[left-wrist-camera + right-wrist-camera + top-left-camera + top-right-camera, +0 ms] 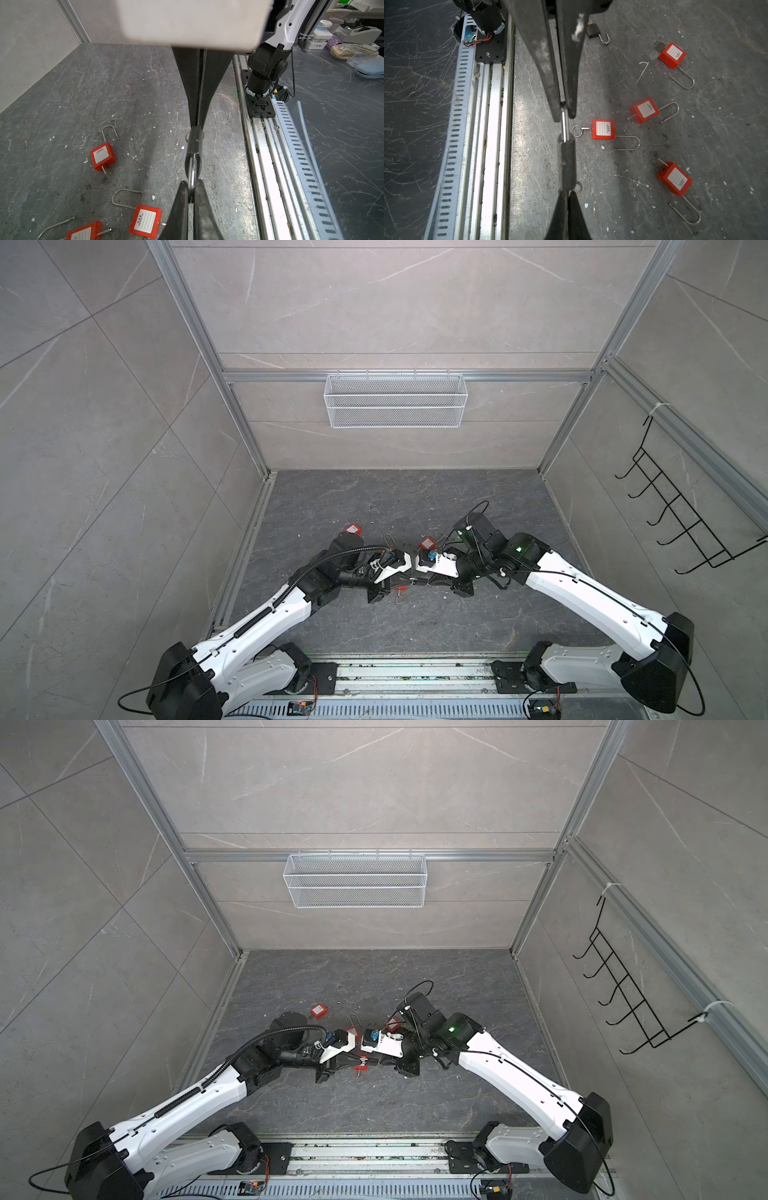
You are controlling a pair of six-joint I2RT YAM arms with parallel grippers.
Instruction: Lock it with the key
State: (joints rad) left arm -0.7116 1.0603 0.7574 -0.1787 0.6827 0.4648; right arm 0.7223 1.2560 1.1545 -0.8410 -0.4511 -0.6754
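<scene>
Now, at lower centre in both top views, the left gripper [191, 187] clamps the shackle of the black padlock [195, 143] and the right gripper [566, 192] pinches its key [581, 187], over a scuffed dark marbled tabletop [415, 497]; grey tiled walls [395, 302] hold a white mesh basket [395, 400].

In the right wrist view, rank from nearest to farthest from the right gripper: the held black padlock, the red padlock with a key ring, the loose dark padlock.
1. Held black padlock: at the right gripper tips.
2. Red padlock with a key ring: lying alongside.
3. Loose dark padlock: far off, toward the left arm's base.
</scene>
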